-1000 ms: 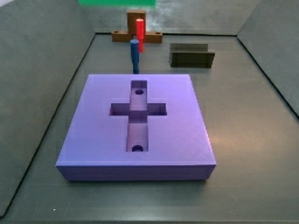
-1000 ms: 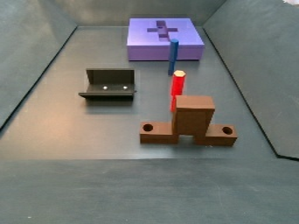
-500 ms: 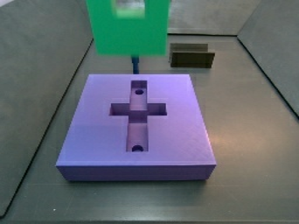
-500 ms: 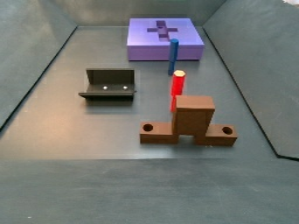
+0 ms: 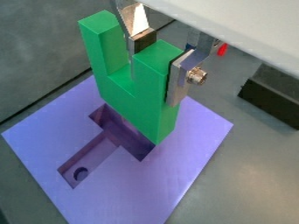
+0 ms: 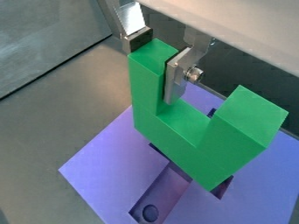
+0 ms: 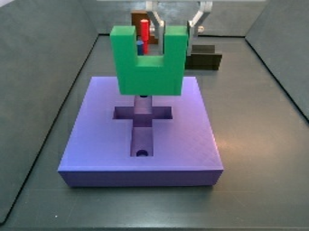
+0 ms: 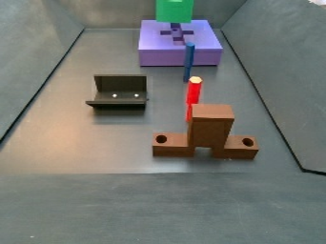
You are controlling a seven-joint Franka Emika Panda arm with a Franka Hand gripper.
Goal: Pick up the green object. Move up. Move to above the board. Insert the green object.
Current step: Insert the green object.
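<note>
gripper: the gripper is clamped on one upright arm of the green object; in both wrist views a silver finger plate lies flat against that arm's outer face, the second finger sits in the notch. In a side view the gripper hangs at the top edge, above the slab.
green object: bright green, smooth matte, blocky U with its notch opening upward; held upright in the air over the board. In a side view its base covers the far end of the cross recess; it does not touch the board. In another side view only its lower part shows at the top edge.
board: large purple-blue rectangular slab, flat top, sharp edges, cross-shaped recess and a small round hole in the recess arm near the edge; also seen far off.
blue stick: thin, upright, just in front of the board in that view; nearly hidden behind the green piece in the opposite side view.
red peg: short red cylinder, standing at the brown block; its top peeks through the green notch.
brown block: wood-coloured, square upright block on a base with two round holes, well apart from the board.
fixture: dark L-shaped bracket on the floor, apart from the board; two small pale dots on its low, flat face.
floor: dull grey, lightly scuffed, with walled sides.
</note>
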